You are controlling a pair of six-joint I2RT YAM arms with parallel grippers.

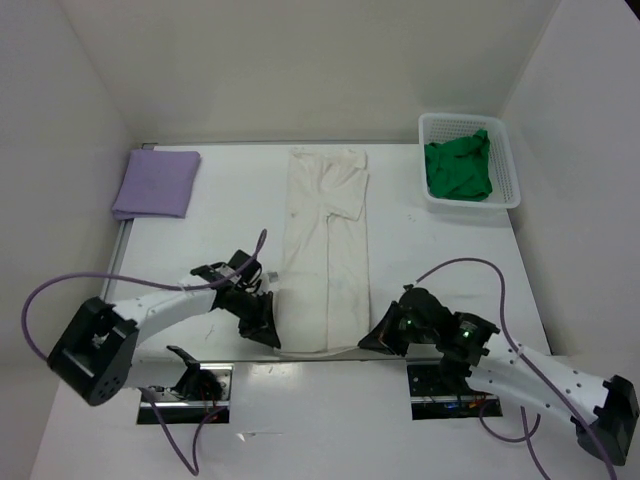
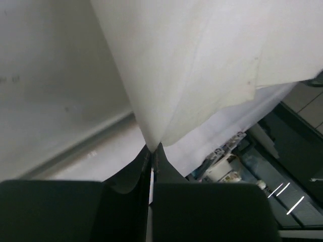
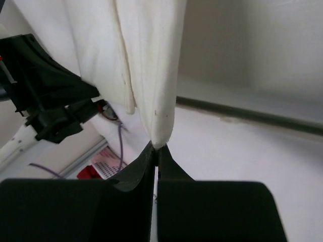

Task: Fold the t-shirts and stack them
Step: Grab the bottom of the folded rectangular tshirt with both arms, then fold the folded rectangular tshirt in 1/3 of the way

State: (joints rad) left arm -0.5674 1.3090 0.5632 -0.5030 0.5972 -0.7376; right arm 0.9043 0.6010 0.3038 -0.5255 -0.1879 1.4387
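Left gripper (image 2: 152, 151): closed tight on the near left corner of the off-white shirt (image 2: 202, 60). Cloth fans up out of the pinch, so you hold the hem edge, not a bunch.
Right gripper (image 3: 156, 148): likewise clamped, on the near right corner of the same shirt. The cloth runs taut from its tips.
Why both corners: holding the two ends of the near hem keeps that edge straight. My reading is that you are set for an end-over-end fold toward the collar.
Off-white shirt, position: lengthwise in the middle of the table (image 1: 450, 250), sleeves already turned in so it forms a narrow strip. The collar end is far. The near hem is at the table's near edge, between the two arms.
Lavender shirt (image 1: 157, 183): folded to a neat square at the far left corner. I take it as the base of the stack.
Green shirt (image 1: 458, 168): crumpled in the basket (image 1: 515, 175) at far right, not yet folded.
Progress (judgement): one shirt done, one mid-fold, one waiting.
Next move calls for: raising both corners together and level, since uneven height would skew the strip.
Risk: the pinch sits at the very edge, so cloth may slip out under drag.
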